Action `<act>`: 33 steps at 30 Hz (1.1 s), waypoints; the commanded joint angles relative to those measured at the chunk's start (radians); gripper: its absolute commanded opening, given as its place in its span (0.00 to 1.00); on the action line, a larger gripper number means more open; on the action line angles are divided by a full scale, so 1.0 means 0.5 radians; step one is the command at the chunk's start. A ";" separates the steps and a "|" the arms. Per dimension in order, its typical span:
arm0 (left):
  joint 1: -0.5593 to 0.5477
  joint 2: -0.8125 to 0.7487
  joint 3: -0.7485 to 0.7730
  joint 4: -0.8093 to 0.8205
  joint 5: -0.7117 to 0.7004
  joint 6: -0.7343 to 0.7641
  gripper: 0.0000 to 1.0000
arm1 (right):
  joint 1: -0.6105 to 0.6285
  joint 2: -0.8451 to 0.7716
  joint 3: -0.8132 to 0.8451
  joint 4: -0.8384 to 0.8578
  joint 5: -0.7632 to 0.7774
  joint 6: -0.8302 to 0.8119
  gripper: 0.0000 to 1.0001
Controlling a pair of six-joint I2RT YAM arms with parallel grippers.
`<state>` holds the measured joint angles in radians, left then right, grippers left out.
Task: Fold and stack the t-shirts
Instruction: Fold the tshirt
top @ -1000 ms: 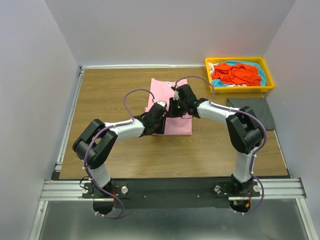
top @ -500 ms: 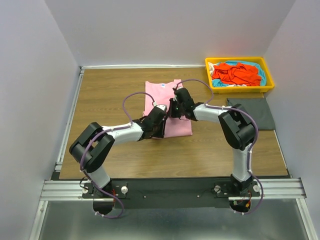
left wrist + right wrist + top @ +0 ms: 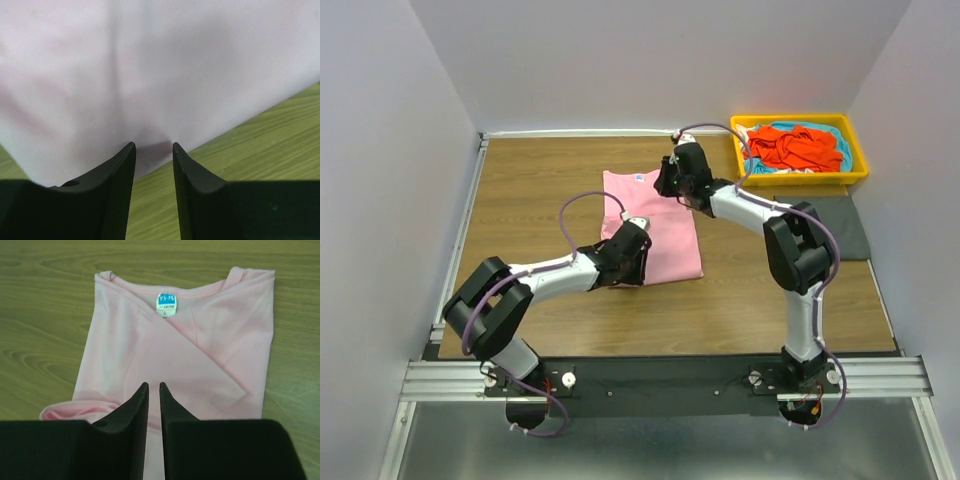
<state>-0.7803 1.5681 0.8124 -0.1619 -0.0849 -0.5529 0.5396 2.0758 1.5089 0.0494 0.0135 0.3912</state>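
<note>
Pink t-shirt (image 3: 670,240) is lying on the counter (image 3: 520,200) — my left pincer (image 3: 153,146) is part open over its hem, my right pincer (image 3: 154,385) is hovering, nearly clenched.

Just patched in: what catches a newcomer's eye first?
The pink t-shirt lies dead centre, sides folded in, with the left pincer at its near hem and the right pincer over its collar half. Far right, the yellow tray holds an orange-red shirt atop a turquoise shirt.

Pale grey-lilac walls (image 3: 620,60) close in the far, left and right sides of an evenly lit brown wood-grain table (image 3: 540,185), with a silver metal rail (image 3: 440,380) along its near edge and a second rail (image 3: 458,240) down its left edge.
</note>
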 commanded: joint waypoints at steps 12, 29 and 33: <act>0.284 -0.614 -0.305 0.262 0.096 -0.222 0.38 | -0.192 -0.875 -1.225 0.226 -1.202 0.413 0.24; 0.579 -0.602 -0.873 0.597 0.320 -0.446 0.23 | -0.598 -0.626 -2.275 1.309 -1.570 0.712 0.24; 0.597 -0.831 -0.839 0.643 0.274 -0.471 0.24 | -0.598 -0.828 -2.126 1.194 -1.684 0.794 0.28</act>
<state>-0.4927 1.2400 0.3840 0.1371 0.0643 -0.7639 0.2493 1.7374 0.4046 0.7139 -0.7883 0.7856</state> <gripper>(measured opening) 0.230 0.267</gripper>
